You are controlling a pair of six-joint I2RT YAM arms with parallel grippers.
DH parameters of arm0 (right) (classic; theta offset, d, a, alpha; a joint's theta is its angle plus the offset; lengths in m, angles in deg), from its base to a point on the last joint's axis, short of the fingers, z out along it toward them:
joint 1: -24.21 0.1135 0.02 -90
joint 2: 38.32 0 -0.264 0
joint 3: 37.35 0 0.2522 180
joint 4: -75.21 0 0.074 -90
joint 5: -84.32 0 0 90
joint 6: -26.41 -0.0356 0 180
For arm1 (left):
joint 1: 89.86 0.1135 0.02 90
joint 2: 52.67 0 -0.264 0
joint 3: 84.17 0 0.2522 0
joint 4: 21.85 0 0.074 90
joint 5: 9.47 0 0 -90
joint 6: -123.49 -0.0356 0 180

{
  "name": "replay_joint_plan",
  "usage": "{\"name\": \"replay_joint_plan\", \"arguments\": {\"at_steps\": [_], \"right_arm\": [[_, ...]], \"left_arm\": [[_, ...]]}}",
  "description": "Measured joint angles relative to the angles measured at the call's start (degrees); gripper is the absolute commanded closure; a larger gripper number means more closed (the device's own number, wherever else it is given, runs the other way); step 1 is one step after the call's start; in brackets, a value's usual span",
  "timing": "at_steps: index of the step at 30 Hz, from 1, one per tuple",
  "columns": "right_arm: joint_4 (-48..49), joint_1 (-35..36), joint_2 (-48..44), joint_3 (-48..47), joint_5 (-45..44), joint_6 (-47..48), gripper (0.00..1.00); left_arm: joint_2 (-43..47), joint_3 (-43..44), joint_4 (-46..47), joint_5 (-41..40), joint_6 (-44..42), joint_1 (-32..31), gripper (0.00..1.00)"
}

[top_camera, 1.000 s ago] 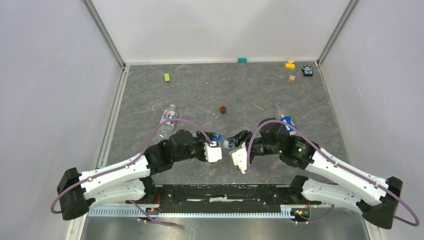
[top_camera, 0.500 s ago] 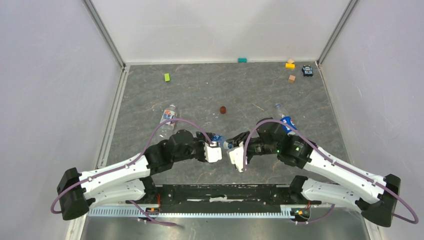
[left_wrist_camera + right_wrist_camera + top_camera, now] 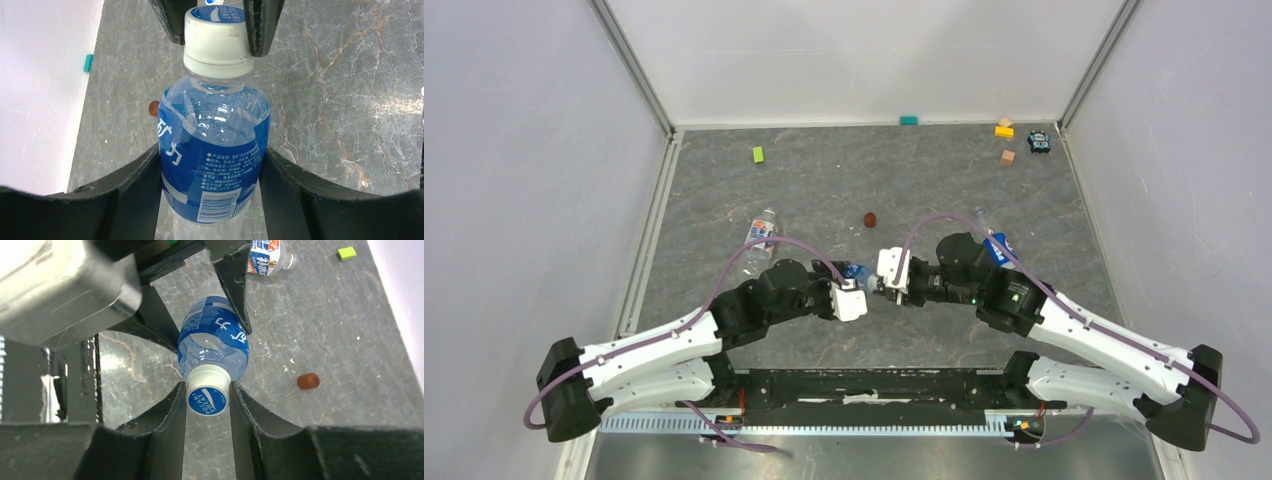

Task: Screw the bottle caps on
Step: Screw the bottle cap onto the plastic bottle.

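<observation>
Step in hand: the cap (image 3: 217, 42) is judged to be in the course of being screwed onto the held bottle (image 3: 214, 340); the bottle is kept fixed by one arm while the cap is taken by the other.
Left gripper (image 3: 211, 152): clenched around the labelled body of the held bottle, one finger pressed against each side of the label.
Right gripper (image 3: 207, 387): closed on the cap, with a dark finger laid against it at three o'clock and another at nine o'clock.
Cap relative to bottle: seated on the neck, at twelve o'clock of the body in the left wrist view and at six o'clock of it in the right wrist view. How far the thread is engaged cannot be told.
Place on the table: the held bottle is kept between the two wrists, near the middle of the near half in the top view.
Next move: a twist of the right wrist about the bottle's axis is called for, the left grip being kept firm so that the bottle is not spun with it.
Second bottle (image 3: 762, 229): lying at ten o'clock of the held one, well apart.
Third bottle (image 3: 996, 246): lying at two o'clock, partly covered by the right arm.
Their caps: cannot be made out.
</observation>
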Motion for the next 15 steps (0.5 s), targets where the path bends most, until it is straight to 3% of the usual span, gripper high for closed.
{"name": "replay_joint_plan", "arguments": {"at_steps": [6,8,15], "right_arm": [[1.60,0.00,-0.02,0.00,-2.23,-7.39,0.43],[1.77,0.02,-0.68,0.00,-3.19,-8.55,0.02],[7.43,-0.07,-10.91,2.36,-11.06,-10.21,0.02]], "left_arm": [[0.09,0.00,0.46,-0.87,0.00,0.00,0.98],[0.09,0.00,0.90,-1.11,-0.02,0.00,0.98],[-0.39,0.00,1.99,-2.95,0.81,-0.07,0.98]]}}
